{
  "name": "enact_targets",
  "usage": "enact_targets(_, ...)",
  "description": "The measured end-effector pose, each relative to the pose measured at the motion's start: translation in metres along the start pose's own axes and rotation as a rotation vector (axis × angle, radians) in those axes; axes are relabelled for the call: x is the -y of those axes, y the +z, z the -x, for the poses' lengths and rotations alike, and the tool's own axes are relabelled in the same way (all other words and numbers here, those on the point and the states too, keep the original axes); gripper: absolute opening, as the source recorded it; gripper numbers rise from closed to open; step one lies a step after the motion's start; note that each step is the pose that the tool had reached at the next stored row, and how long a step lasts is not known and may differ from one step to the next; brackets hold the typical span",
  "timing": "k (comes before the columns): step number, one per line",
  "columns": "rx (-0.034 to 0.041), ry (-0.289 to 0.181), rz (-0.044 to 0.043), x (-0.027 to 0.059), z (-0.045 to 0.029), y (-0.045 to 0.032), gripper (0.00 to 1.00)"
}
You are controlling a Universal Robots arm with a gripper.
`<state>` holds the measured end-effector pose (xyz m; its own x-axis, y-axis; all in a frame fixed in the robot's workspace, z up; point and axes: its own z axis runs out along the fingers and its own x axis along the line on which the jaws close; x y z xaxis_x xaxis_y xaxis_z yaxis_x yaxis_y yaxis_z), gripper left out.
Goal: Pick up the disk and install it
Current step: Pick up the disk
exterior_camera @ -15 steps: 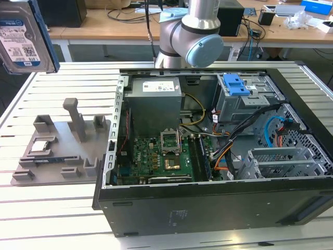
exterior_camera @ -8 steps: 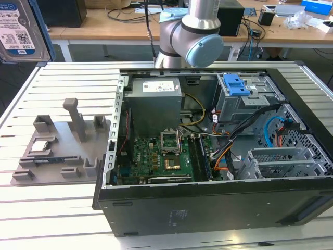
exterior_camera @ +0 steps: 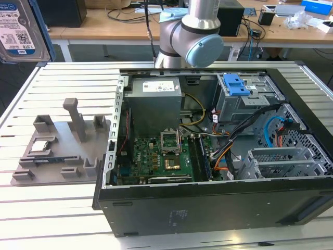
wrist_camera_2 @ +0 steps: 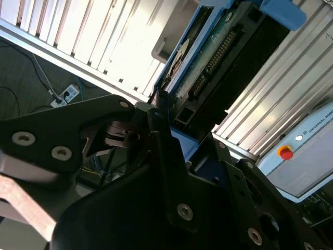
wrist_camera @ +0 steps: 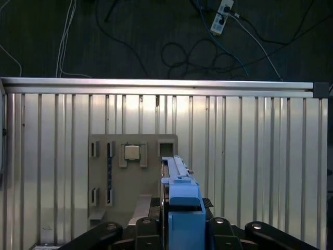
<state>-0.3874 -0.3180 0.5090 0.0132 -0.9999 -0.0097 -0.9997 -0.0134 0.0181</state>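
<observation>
The disk (exterior_camera: pixel 20 30) hangs high over the exterior view's left side, close to that camera, its white-and-blue label facing it and a blue rail along its edge. In the first wrist view the disk (wrist_camera: pixel 179 192) stands edge-on between the black fingers of my gripper (wrist_camera: pixel 180 226), blue rail uppermost, held above the grey fixture plate (wrist_camera: pixel 132 177). The second wrist view shows the disk's circuit-board side (wrist_camera_2: pixel 210 57) running out from my gripper (wrist_camera_2: pixel 162 112), which is shut on it.
The open computer case (exterior_camera: pixel 208 203) lies on the slatted aluminium table (exterior_camera: pixel 62 78), with a grey drive cage and blue latch (exterior_camera: pixel 235 84) at its far right. The grey fixture plate (exterior_camera: pixel 57 151) with upright posts sits left of the case. The arm's base (exterior_camera: pixel 190 36) stands behind.
</observation>
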Motion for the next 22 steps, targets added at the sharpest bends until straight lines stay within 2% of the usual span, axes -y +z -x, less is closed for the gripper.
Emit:
enact_targets(2,0.0001,0.0,0.0,0.0016,-0.0001,-0.0001,0.37)
enact_targets(5,0.0002,0.0,-0.0001,0.0255,-0.0001,-0.0004,0.37)
enact_targets(6,0.0002,0.0,0.0001,0.037,-0.0001,-0.0007,0.37)
enact_targets(10,0.0002,0.0,0.0,0.0535,0.0,-0.0009,0.37)
enact_targets(17,0.0002,0.0,0.0007,0.0981,-0.0002,-0.0018,0.37)
enact_targets(21,0.0002,0.0,0.0009,0.1169,-0.0004,-0.0021,0.37)
enact_targets(22,0.0002,0.0,0.0012,0.1259,-0.0006,-0.0023,0.37)
